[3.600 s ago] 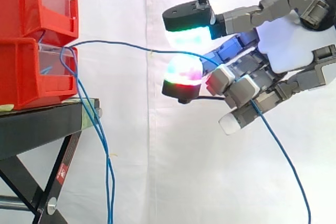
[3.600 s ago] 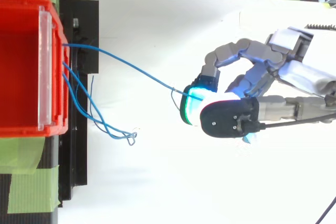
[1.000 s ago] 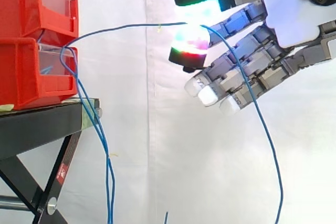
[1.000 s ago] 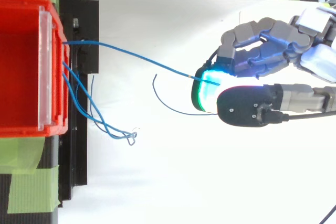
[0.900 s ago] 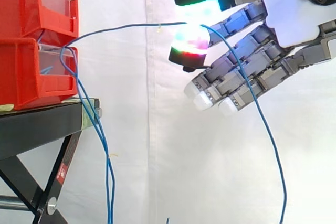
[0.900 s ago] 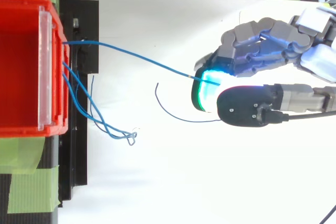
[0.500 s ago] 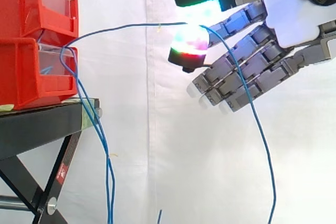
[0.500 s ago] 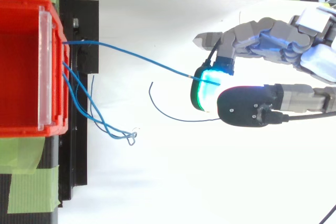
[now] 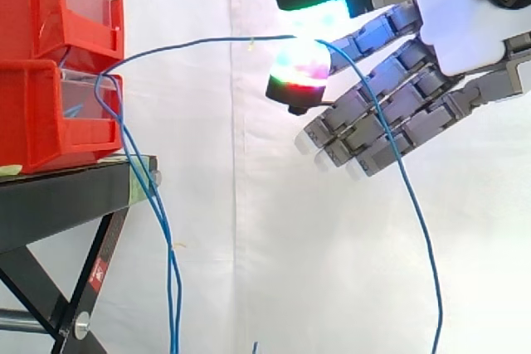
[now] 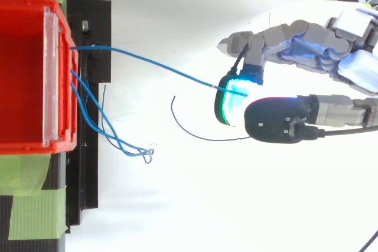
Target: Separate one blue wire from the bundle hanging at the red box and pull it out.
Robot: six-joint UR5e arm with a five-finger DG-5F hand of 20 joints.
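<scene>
The hand (image 9: 458, 32) has grey segmented fingers (image 9: 419, 93), a white palm, and black-backed pads (image 9: 297, 66) at nine o'clock glowing green and red.

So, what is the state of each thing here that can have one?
hand: shut on the blue wire
blue wire: stretched from the red bins to the hand, tail hanging
other blue wires: hanging loose at the bins
red bins: stacked on the black stand

blue wire (image 9: 207, 40): tail cut by bottom edge | bundle (image 9: 155, 205): same | hand (image 9: 456, 31): wrist past right edge
</scene>
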